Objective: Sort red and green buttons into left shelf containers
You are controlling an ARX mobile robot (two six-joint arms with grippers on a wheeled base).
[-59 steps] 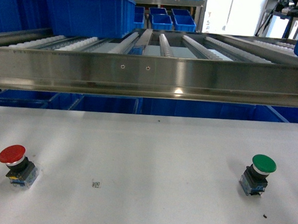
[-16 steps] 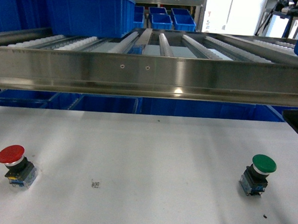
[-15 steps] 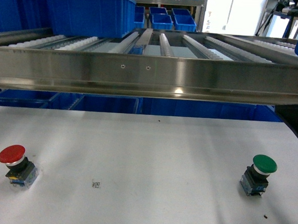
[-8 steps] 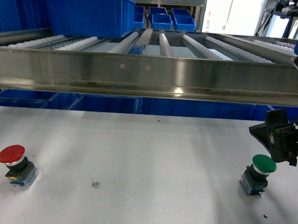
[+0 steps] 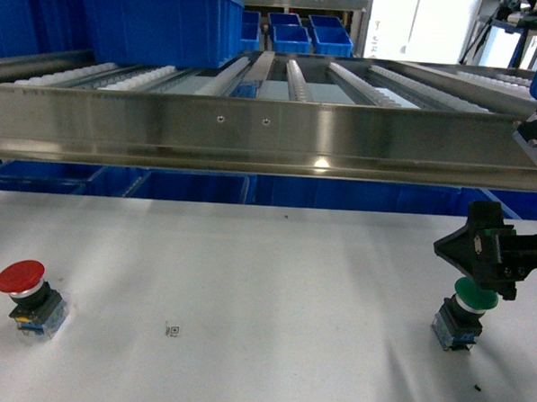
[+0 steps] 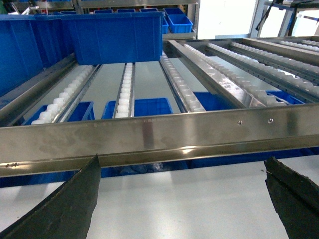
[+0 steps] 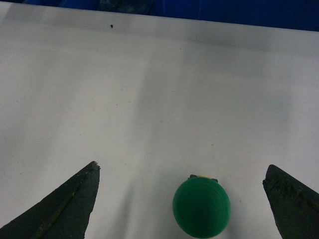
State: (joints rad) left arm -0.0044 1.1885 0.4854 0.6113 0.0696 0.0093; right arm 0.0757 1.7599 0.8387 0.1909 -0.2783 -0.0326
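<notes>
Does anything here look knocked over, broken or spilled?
Nothing stands out. The red button and green button both stand upright on the white table, apart from each other. The right claw hangs open above the green one.

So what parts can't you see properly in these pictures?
- Green button: in the head view the right gripper covers the top of its cap; in the right wrist view only the cap shows, hiding the base.
- Left gripper: out of the head view; the left wrist view shows only its fingertips.
- Small printed mark on the table: too small to read.
</notes>
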